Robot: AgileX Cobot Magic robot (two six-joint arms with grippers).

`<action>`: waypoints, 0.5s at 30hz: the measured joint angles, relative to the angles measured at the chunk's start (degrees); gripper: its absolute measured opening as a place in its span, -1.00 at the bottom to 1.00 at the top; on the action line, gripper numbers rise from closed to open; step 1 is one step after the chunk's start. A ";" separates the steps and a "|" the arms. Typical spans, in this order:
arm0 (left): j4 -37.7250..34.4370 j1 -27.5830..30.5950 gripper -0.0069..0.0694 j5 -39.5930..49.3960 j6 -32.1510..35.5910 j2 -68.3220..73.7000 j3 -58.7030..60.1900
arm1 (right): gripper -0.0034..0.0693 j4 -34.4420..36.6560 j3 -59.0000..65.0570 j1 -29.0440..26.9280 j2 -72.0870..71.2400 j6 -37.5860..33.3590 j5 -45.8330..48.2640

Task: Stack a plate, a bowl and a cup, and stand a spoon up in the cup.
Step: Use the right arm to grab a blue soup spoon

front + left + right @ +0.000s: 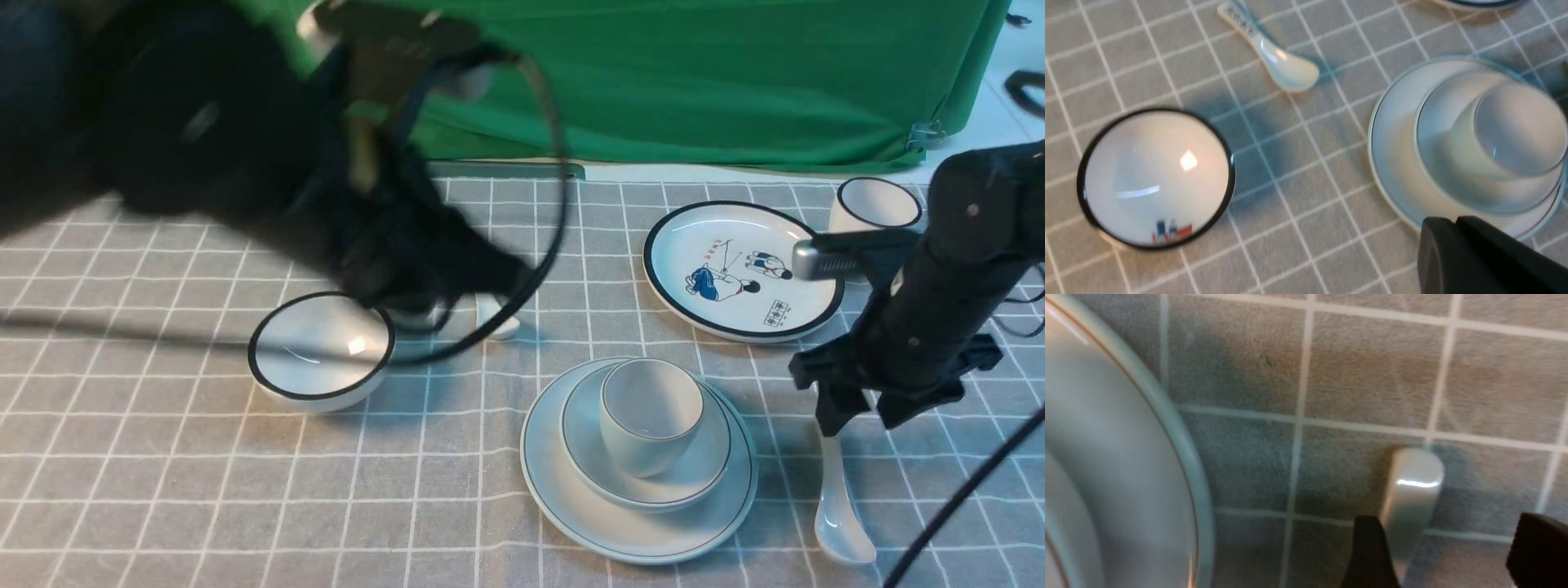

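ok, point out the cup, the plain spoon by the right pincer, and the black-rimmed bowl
cup (647, 400): front view, inside wall
plain spoon (842, 531): front view, scoop end
black-rimmed bowl (1155, 171): left wrist view, inside surface

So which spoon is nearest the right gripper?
The plain white ceramic spoon, its handle between the gripper's open fingertips; the other has print on its handle.
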 joint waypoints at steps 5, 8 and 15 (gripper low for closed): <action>0.16 0.00 -0.79 -3.30 -3.78 -6.39 9.56 | 0.42 0.51 -0.05 0.07 2.79 0.00 -1.42; 0.20 0.00 -0.79 -3.65 -6.22 -8.84 14.71 | 0.41 0.63 -0.12 0.07 3.74 0.00 -2.31; 0.27 0.00 -0.79 -4.24 -7.42 -9.72 18.45 | -0.43 0.62 -0.12 0.07 3.15 -3.12 -1.72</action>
